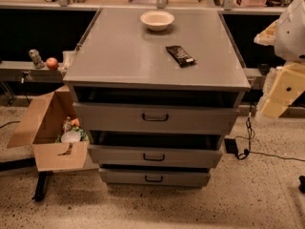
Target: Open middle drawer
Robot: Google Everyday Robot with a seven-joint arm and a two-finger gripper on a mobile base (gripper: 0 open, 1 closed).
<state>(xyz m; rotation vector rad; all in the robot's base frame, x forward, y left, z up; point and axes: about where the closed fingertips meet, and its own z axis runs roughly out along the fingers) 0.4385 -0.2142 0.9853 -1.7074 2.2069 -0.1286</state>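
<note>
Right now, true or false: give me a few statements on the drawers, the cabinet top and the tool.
1. A dark gap shows above the middle drawer front. True.
2. The tool grips that drawer's handle. False: it is off at the picture's right edge, beside the cabinet, clear of the handle.
3. A white bowl sits on the cabinet top. True.
4. The dark packet lies in the bowl. False: it lies on the top, apart from the bowl.
5. The cardboard box is shut. False: its flaps are open.
</note>
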